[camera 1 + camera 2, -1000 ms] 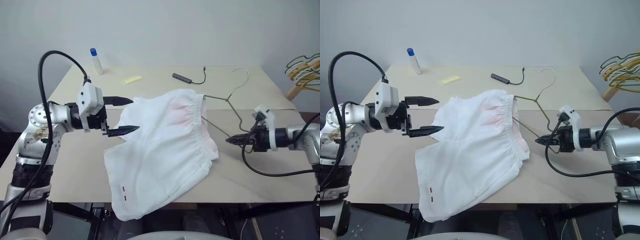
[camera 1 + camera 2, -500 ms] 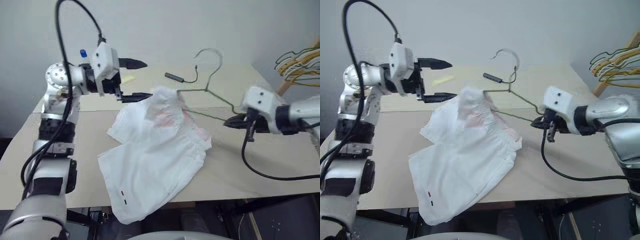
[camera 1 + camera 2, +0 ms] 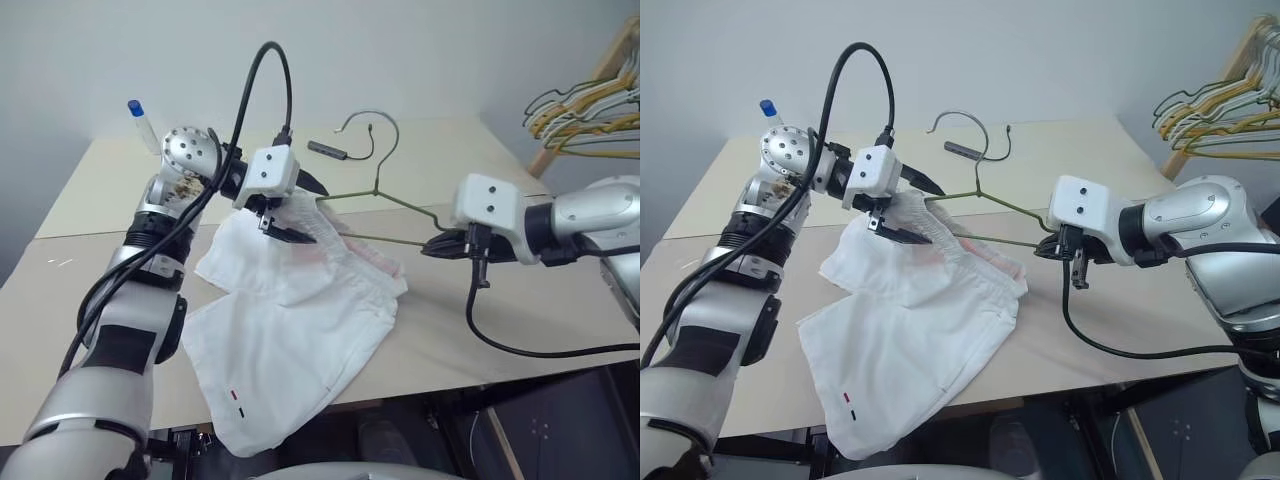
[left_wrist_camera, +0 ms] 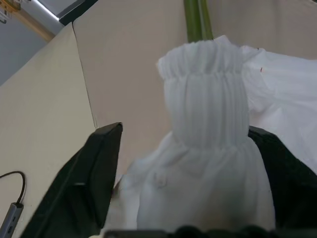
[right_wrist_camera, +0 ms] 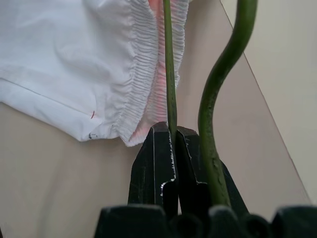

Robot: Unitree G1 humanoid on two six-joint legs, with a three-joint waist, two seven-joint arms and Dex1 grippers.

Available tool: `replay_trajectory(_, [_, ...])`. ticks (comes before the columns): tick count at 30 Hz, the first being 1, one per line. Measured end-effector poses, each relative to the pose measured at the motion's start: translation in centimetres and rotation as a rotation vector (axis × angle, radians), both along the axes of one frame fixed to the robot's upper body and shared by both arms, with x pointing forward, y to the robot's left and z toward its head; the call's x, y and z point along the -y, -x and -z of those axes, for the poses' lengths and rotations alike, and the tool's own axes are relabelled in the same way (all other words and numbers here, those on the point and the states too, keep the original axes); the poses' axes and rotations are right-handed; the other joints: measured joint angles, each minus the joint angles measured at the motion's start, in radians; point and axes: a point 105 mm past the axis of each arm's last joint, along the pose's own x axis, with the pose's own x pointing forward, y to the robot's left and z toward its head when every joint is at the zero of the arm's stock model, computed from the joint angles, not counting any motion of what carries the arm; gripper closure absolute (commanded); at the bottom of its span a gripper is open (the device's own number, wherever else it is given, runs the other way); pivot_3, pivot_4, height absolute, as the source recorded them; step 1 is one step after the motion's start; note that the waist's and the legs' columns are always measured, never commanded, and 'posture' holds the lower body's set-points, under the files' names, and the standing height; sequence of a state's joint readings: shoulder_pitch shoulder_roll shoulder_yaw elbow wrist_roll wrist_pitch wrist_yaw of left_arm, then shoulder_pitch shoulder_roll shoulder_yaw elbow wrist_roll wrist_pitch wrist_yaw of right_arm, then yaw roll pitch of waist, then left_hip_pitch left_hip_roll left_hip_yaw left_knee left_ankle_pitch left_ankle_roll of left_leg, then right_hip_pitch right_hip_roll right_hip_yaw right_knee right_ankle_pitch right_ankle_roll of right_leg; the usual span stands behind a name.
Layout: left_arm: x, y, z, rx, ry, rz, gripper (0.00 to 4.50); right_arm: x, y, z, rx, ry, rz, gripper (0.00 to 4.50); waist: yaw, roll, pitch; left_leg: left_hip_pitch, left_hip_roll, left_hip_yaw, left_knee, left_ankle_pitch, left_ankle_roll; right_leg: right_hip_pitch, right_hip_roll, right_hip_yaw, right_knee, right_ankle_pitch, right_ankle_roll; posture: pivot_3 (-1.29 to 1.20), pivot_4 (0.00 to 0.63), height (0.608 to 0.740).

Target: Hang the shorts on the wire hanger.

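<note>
Bench (image 3: 520, 330) carries shorts (image 3: 300, 330), one leg hanging over near edge. We see left gripper (image 3: 305, 210) reaching across, angled down, fingers parted around raised waistband. Right gripper (image 3: 432, 247) pinched tight on wire hanger (image 3: 385, 203), hook lifted toward far edge, lower wire threaded into waistband.

Looks like a bare test room or lab rather than a home. Plain beige table (image 3: 520, 330) made of two tops pushed together, set against an unadorned pale wall (image 3: 420, 50). Loose bench clutter at the far side: a small white bottle with a blue cap (image 3: 140, 122) and a grey adapter with a trailing black cable (image 3: 330, 150). A wooden rack of spare yellow and grey hangers (image 3: 580, 110) beside the table's far right corner.
</note>
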State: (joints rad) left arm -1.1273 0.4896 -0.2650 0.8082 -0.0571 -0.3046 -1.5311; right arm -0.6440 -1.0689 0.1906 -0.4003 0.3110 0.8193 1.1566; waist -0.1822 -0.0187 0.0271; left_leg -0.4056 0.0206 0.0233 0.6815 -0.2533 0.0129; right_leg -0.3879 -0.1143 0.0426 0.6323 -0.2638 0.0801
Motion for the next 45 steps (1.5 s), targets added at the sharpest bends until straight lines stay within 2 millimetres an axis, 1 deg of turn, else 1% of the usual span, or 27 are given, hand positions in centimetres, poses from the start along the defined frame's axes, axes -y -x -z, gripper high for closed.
replay_trajectory(2, [-0.1, 0.0, 0.2, -0.005, 0.000, -0.002, 2.21, 0.0, 0.1, 0.0, -0.021, -0.014, 0.010, 4.50, -0.004, 0.000, 0.000, 0.001, 0.000, -0.003, 0.000, 0.000, 0.000, 0.000, 0.000, 0.000, 0.001, 0.000, 0.000, -0.23, 0.000, 0.740])
replay_trajectory(5, [-0.5, 0.1, 0.6, -0.021, -0.003, -0.006, 3.06, 0.1, 0.1, 0.1, -0.035, -0.021, 0.017, 4.50, -0.009, 0.000, 0.000, 0.001, 0.000, -0.004, 0.000, 0.000, 0.000, 0.000, 0.000, 0.000, 0.002, 0.000, 0.000, -0.22, 0.000, 0.740])
replay_trajectory(6, [-0.7, 0.2, 0.8, -0.029, -0.004, -0.010, 3.41, 0.1, 0.2, 0.1, -0.040, -0.023, 0.020, 4.50, -0.011, 0.000, 0.000, 0.001, 0.000, -0.005, 0.000, 0.000, 0.000, 0.000, 0.000, 0.000, 0.002, 0.000, 0.000, -0.22, 0.000, 0.740])
replay_trajectory(7, [-0.8, 0.2, 1.0, -0.035, -0.004, -0.013, 3.65, 0.1, 0.2, 0.1, -0.046, -0.027, 0.023, 4.50, -0.012, 0.000, 0.000, 0.001, 0.000, -0.005, 0.000, 0.000, 0.000, 0.000, 0.000, 0.000, 0.002, 0.000, 0.000, -0.22, 0.000, 0.740])
replay_trajectory(9, [-1.0, 0.4, 1.2, -0.059, -0.004, -0.011, 4.28, 0.0, 0.2, -0.2, -0.050, -0.037, 0.024, 4.50, -0.015, 0.000, 0.000, 0.001, 0.000, -0.006, 0.000, 0.000, 0.000, 0.000, 0.000, 0.000, 0.002, 0.000, 0.000, -0.22, 0.000, 0.740])
replay_trajectory(10, [-1.1, 0.5, 1.2, -0.071, 0.002, -0.013, 4.47, 0.0, 0.1, -0.4, -0.042, -0.040, 0.025, 4.50, -0.016, 0.000, 0.000, 0.001, 0.000, -0.006, 0.000, 0.000, 0.000, 0.000, 0.000, 0.000, 0.002, 0.000, 0.000, -0.22, 0.000, 0.740])
replay_trajectory(14, [-1.3, 0.7, 1.3, -0.105, 0.019, -0.026, 4.47, -0.1, 0.1, -0.4, -0.044, -0.045, 0.019, 4.50, -0.017, 0.000, 0.000, 0.001, 0.000, -0.007, 0.000, 0.000, 0.000, 0.000, 0.000, 0.000, 0.002, 0.000, 0.000, -0.22, 0.000, 0.740])
replay_trajectory(16, [-1.5, 0.8, 1.3, -0.128, 0.036, -0.038, 4.50, -0.2, 0.0, -0.4, -0.041, -0.053, 0.020, 3.90, -0.019, 0.000, 0.000, 0.001, 0.000, -0.007, 0.000, 0.000, 0.000, 0.000, 0.000, 0.000, 0.002, 0.000, 0.000, -0.22, 0.000, 0.740])
replay_trajectory(17, [-1.6, 0.9, 1.3, -0.136, 0.044, -0.043, 4.50, -0.2, -0.1, -0.3, -0.041, -0.066, 0.024, 3.71, -0.020, 0.000, 0.000, 0.001, 0.000, -0.007, 0.000, 0.000, 0.000, 0.000, 0.000, 0.000, 0.002, 0.000, 0.000, -0.22, 0.000, 0.740])
replay_trajectory(20, [-2.2, 1.1, 1.4, -0.159, 0.060, -0.066, 4.50, 0.0, -0.2, -0.2, -0.052, -0.084, 0.034, 2.63, -0.025, 0.000, 0.000, 0.001, 0.000, -0.008, 0.000, 0.000, 0.000, 0.000, 0.000, 0.000, 0.003, 0.000, 0.000, -0.22, 0.000, 0.740])
replay_trajectory(22, [-2.3, 1.2, 1.2, -0.164, 0.072, -0.074, 4.50, 0.6, -0.4, -0.4, -0.043, -0.102, 0.064, 1.99, -0.024, 0.000, 0.000, 0.001, 0.000, -0.008, 0.000, 0.000, 0.000, 0.000, 0.000, 0.000, 0.004, 0.000, 0.000, -0.21, 0.000, 0.740])
replay_trajectory(24, [-2.5, 1.2, 1.0, -0.172, 0.091, -0.090, 4.50, 1.9, -0.9, -1.0, -0.020, -0.136, 0.131, 1.32, -0.021, 0.000, 0.000, 0.001, 0.000, -0.008, 0.000, 0.000, 0.000, 0.000, 0.000, 0.000, 0.003, 0.000, 0.000, -0.21, 0.000, 0.740])
replay_trajectory(25, [-2.6, 1.2, 0.8, -0.182, 0.109, -0.101, 4.50, 2.9, -1.1, -1.4, -0.008, -0.153, 0.179, 0.90, -0.019, 0.000, 0.000, 0.001, -0.001, -0.008, 0.000, 0.000, 0.000, 0.001, 0.000, 0.000, 0.003, 0.000, 0.000, -0.21, 0.000, 0.740])
replay_trajectory(27, [-2.9, 1.1, 0.6, -0.200, 0.137, -0.129, 4.50, 5.3, -1.2, -1.8, 0.013, -0.180, 0.285, 0.23, -0.016, 0.000, 0.000, 0.001, -0.001, -0.008, 0.000, 0.000, 0.000, 0.001, 0.000, 0.000, 0.003, 0.000, 0.000, -0.21, 0.000, 0.740])
replay_trajectory(28, [-3.1, 1.1, 0.5, -0.207, 0.149, -0.146, 4.50, 6.4, -1.0, -1.8, 0.016, -0.197, 0.335, 0.05, -0.014, 0.000, 0.000, 0.001, 0.000, -0.008, 0.000, 0.000, 0.000, 0.001, 0.000, 0.000, 0.003, 0.000, 0.000, -0.21, 0.000, 0.740])
replay_trajectory(29, [-3.3, 1.1, 0.5, -0.212, 0.157, -0.160, 4.50, 7.3, -0.8, -1.6, 0.011, -0.211, 0.374, 0.05, -0.013, 0.000, 0.000, 0.001, 0.000, -0.008, 0.000, 0.000, 0.000, 0.001, 0.000, 0.000, 0.004, 0.000, 0.000, -0.21, 0.000, 0.740])
replay_trajectory(31, [-3.7, 1.0, 0.4, -0.223, 0.181, -0.193, 4.50, 9.1, -0.2, -0.5, -0.016, -0.239, 0.464, 0.05, -0.011, 0.000, 0.000, 0.002, -0.001, -0.008, 0.001, 0.000, 0.000, 0.001, 0.000, 0.000, 0.005, 0.000, 0.000, -0.21, 0.000, 0.740])
replay_trajectory(33, [-3.9, 1.0, 0.4, -0.238, 0.206, -0.215, 4.50, 10.0, 0.4, 0.8, -0.048, -0.291, 0.530, 0.05, -0.010, 0.000, 0.000, 0.003, -0.001, -0.008, 0.001, 0.000, 0.000, 0.001, 0.000, 0.001, 0.007, 0.000, 0.000, -0.21, 0.000, 0.740])
replay_trajectory(34, [-4.0, 1.0, 0.4, -0.243, 0.218, -0.225, 4.50, 10.1, 0.7, 1.7, -0.068, -0.325, 0.557, 0.05, -0.010, 0.000, 0.000, 0.003, -0.001, -0.008, 0.001, 0.000, 0.000, 0.002, 0.000, 0.002, 0.008, 0.000, 0.000, -0.21, 0.000, 0.740])
replay_trajectory(35, [-4.0, 0.9, 0.2, -0.245, 0.230, -0.233, 4.50, 9.9, 1.0, 2.7, -0.091, -0.357, 0.569, 0.05, -0.011, 0.000, 0.000, 0.004, -0.001, -0.008, 0.001, 0.000, 0.000, 0.002, 0.000, 0.002, 0.008, 0.000, 0.000, -0.21, 0.000, 0.740])
replay_trajectory(37, [-4.0, 0.9, 0.0, -0.245, 0.242, -0.243, 4.50, 8.5, 1.5, 4.7, -0.137, -0.424, 0.562, 0.05, -0.013, 0.000, 0.000, 0.005, -0.001, -0.009, 0.001, 0.000, 0.000, 0.003, 0.001, 0.003, 0.008, 0.000, 0.000, -0.21, 0.000, 0.740])
replay_trajectory(40, [-4.0, 0.9, -0.1, -0.243, 0.250, -0.254, 4.50, 3.9, 1.8, 7.1, -0.200, -0.554, 0.494, 0.05, -0.022, 0.002, -0.001, 0.006, -0.002, -0.009, 0.001, 0.000, 0.000, 0.002, 0.001, 0.005, 0.009, 0.000, 0.000, -0.20, 0.000, 0.740])
replay_trajectory(42, [-4.0, 0.9, 0.0, -0.244, 0.252, -0.260, 4.50, 1.1, 1.6, 8.1, -0.232, -0.620, 0.469, 0.05, -0.026, 0.002, -0.001, 0.006, -0.002, -0.010, 0.001, 0.000, 0.000, 0.002, 0.001, 0.005, 0.009, 0.000, 0.000, -0.20, 0.000, 0.740])
replay_trajectory(45, [-4.0, 0.9, 0.0, -0.243, 0.253, -0.262, 4.50, -1.6, 1.0, 8.6, -0.259, -0.673, 0.444, 0.05, -0.024, 0.002, -0.001, 0.006, -0.002, -0.011, 0.001, 0.000, 0.000, 0.002, 0.001, 0.005, 0.009, 0.000, 0.000, -0.19, 0.000, 0.740])
